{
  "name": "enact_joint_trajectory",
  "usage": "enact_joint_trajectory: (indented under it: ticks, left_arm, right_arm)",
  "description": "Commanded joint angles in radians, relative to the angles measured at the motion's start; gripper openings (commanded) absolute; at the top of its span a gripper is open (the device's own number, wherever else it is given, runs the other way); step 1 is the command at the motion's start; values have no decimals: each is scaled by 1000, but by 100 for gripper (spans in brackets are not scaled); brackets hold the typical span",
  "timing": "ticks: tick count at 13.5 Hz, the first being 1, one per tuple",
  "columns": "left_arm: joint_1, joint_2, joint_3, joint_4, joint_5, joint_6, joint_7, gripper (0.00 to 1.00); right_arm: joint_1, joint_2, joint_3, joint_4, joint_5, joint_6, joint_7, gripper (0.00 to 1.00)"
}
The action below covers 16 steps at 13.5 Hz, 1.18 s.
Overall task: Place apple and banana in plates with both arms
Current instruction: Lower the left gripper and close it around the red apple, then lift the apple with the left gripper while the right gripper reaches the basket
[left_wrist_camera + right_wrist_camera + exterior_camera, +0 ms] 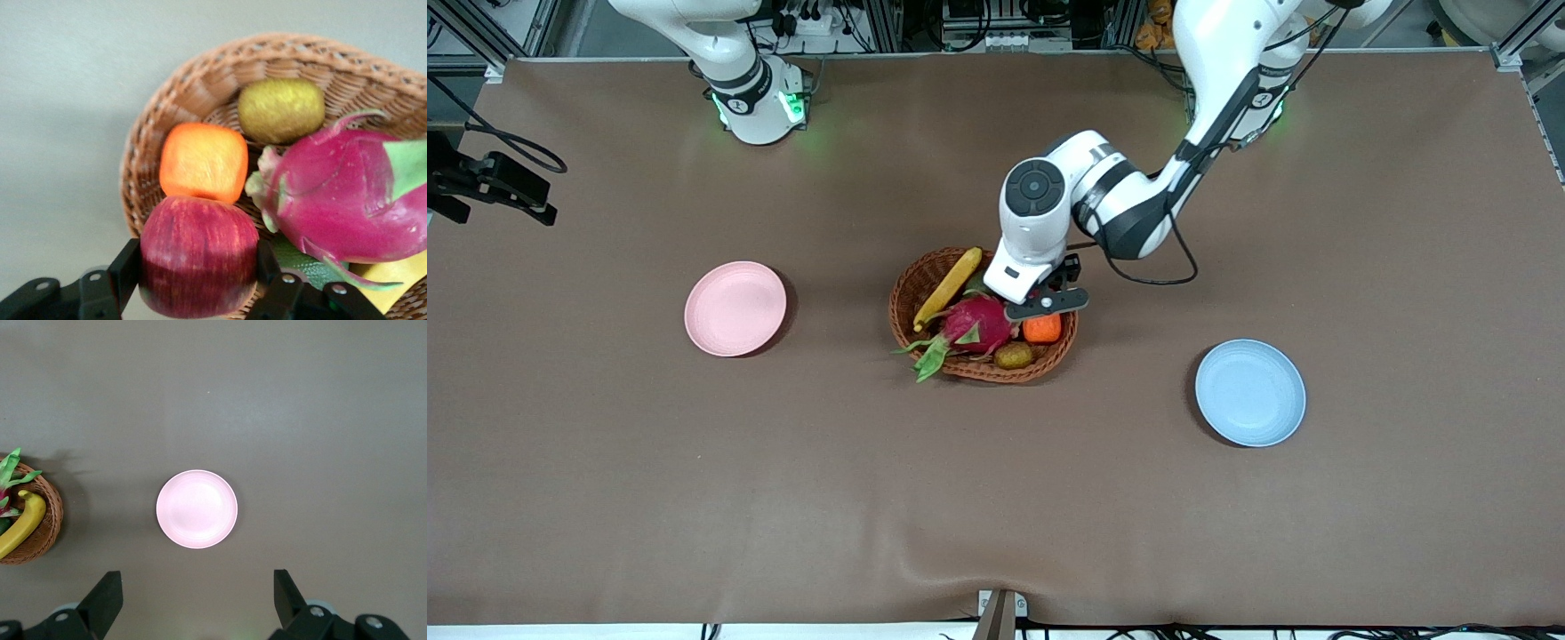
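My left gripper (1042,307) hangs over the wicker basket (907,293) and is shut on the red apple (198,233), which fills the gap between its fingers (127,270) above the basket's rim. The apple is hidden under the hand in the front view. The yellow banana (949,286) lies on the basket's rim toward the robots' bases and also shows in the right wrist view (20,523). The pink plate (735,308) sits toward the right arm's end, the blue plate (1250,392) toward the left arm's end. My right gripper (197,577) is open and empty, high over the pink plate (197,509).
The basket (200,80) also holds a magenta dragon fruit (978,322), an orange fruit (1042,329) and a brownish kiwi (1014,356). Brown cloth covers the table. The black thing at the right arm's end is my right gripper.
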Motion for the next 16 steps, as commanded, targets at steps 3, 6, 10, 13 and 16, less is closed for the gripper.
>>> enact_joint_trajectory:
  ticks: [3,6,10,13,16]
  left_arm:
    - [84,-105,-1,-9,-61,-91,41,0]
    - [167,-142,-3,-10,-67,-157,107,0]
    - [277,-157,-3,-10,-68,-197,197,0]
    - [388,-165,-3,-12,-94,-229,350,0]
    - [494,-157,0,-15,-119,-231,461,0]
  right_arm:
    - [-8,15,9,13,8,-1,1,100]
    - [-17,50,9,13,6,0,-11,100]
    - [16,117,14,12,8,2,-77,100]
    - [81,190,14,10,8,4,-48,100]
    - [119,274,14,9,96,4,172,100]
